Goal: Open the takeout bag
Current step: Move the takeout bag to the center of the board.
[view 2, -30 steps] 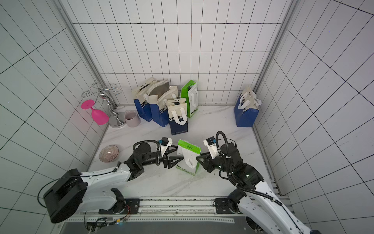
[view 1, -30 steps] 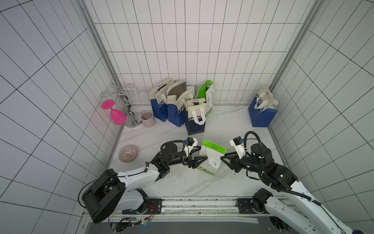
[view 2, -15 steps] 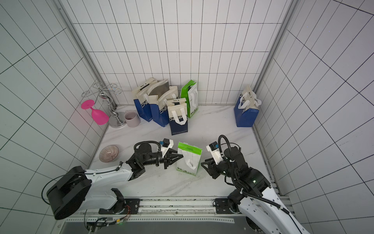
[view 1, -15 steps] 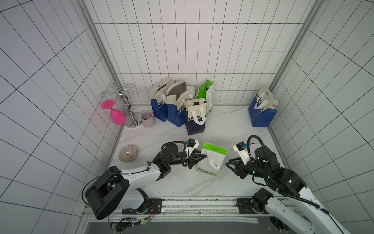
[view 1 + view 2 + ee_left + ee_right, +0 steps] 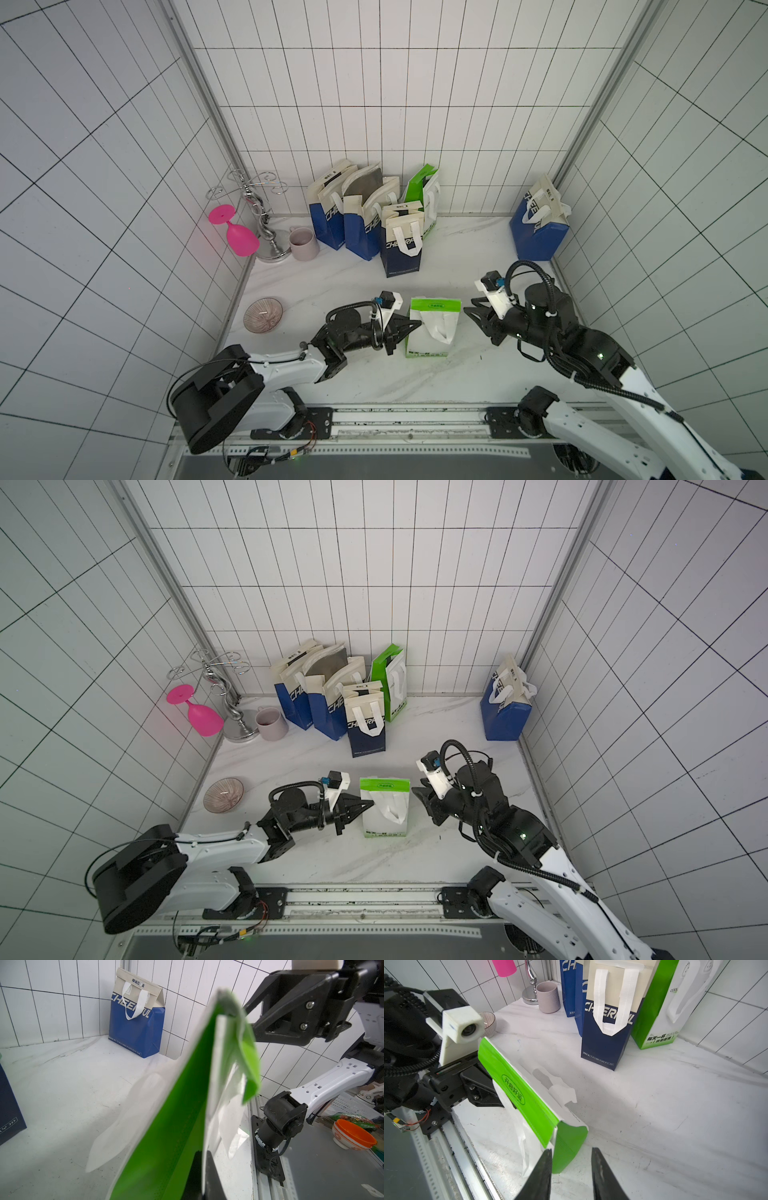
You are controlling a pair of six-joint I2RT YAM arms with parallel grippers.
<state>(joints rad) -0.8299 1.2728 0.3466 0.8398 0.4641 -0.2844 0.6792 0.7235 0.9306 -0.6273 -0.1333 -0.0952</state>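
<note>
The green and white fabric takeout bag (image 5: 434, 332) stands upright on the white marbled bench (image 5: 478, 249), in the lower centre of both top views, between the two arms. Its green top flap (image 5: 512, 1093) lies folded down over the mouth, so the bag reads as shut and the opening proper is not yet done. The left tool (image 5: 415, 325) has its jaws pressed together on the bag's left-hand side edge, apparently pinching the fabric. The right tool (image 5: 471, 320) stands just beside the opposite side, jaws spread and empty, not touching. What is left, I judge, is to grip that side, lift the flap and pull the mouth apart.
</note>
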